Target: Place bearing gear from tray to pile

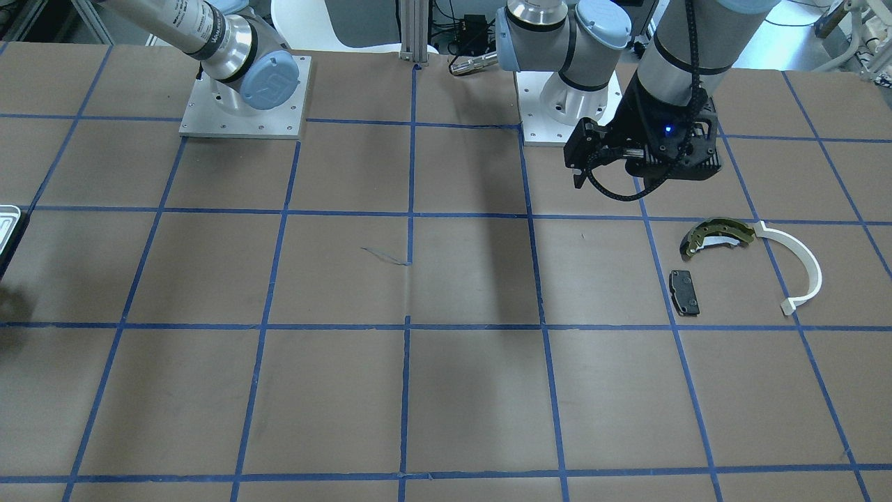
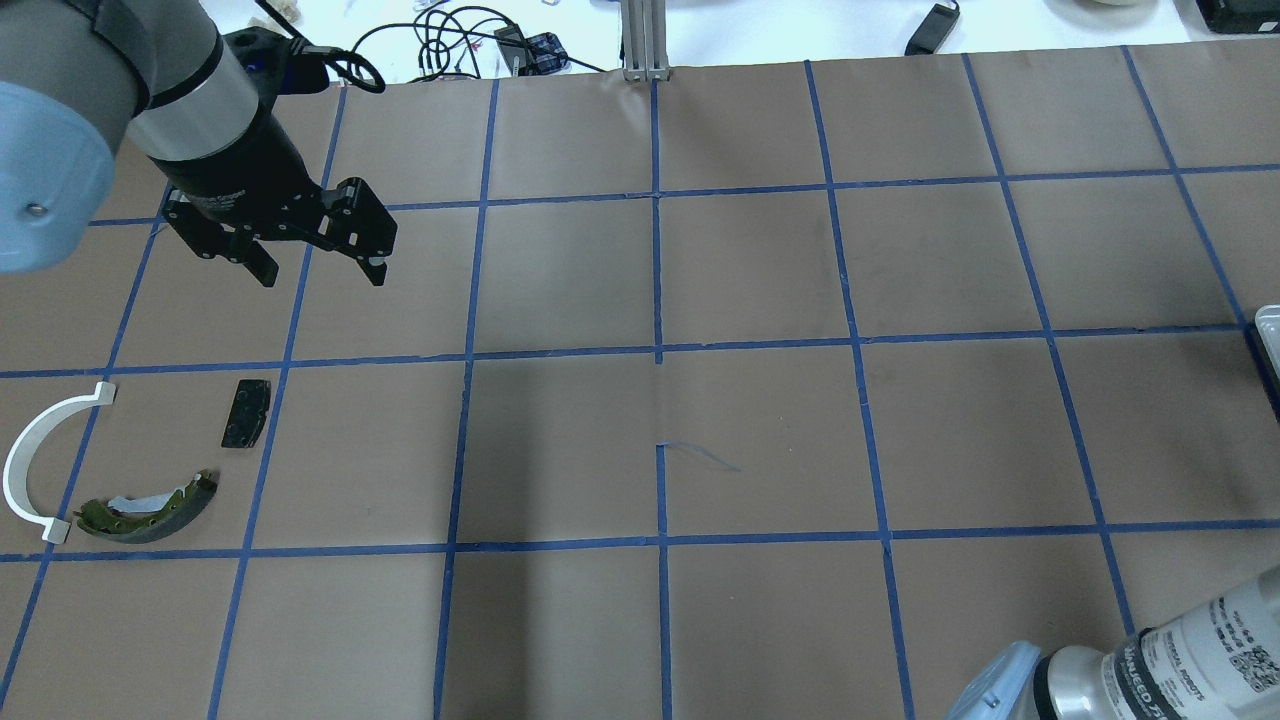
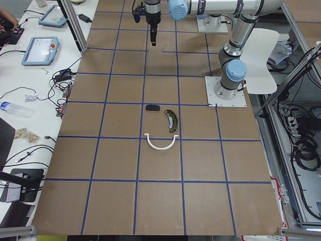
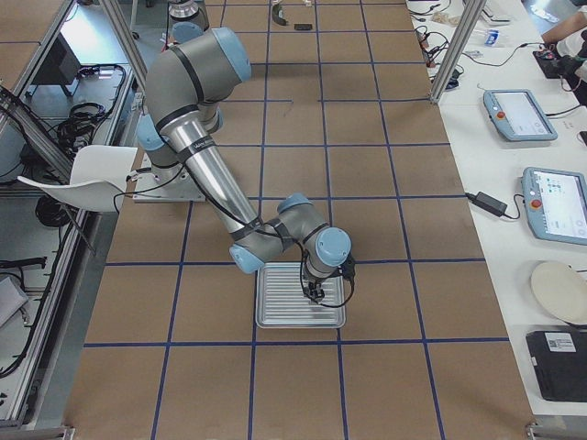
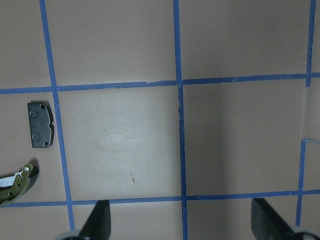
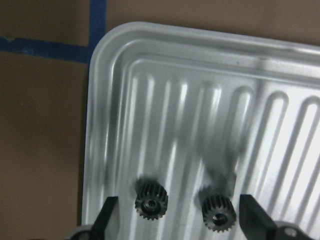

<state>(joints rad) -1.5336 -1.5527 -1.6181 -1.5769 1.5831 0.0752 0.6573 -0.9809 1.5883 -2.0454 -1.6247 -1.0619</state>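
Note:
Two small dark bearing gears [image 6: 151, 200] [image 6: 218, 211] lie side by side on the ribbed silver tray [image 6: 100, 100], near one corner. My right gripper [image 6: 180, 220] hangs open just over them, one finger outside each gear. In the exterior right view that gripper [image 4: 314, 295] is low over the tray [image 4: 275, 293]. The pile lies at the other end of the table: an olive-gold brake shoe [image 2: 150, 510], a white arc [image 2: 25, 465] and a black pad [image 2: 246, 412]. My left gripper [image 2: 322, 273] hovers open and empty beyond the pad.
Blue tape divides the brown table into squares. Both arm bases [image 1: 244, 97] [image 1: 568, 104] stand on the robot's side, and an aluminium post [image 2: 645, 40] rises at the opposite edge. Tablets and cables lie on the side bench [image 4: 532, 183].

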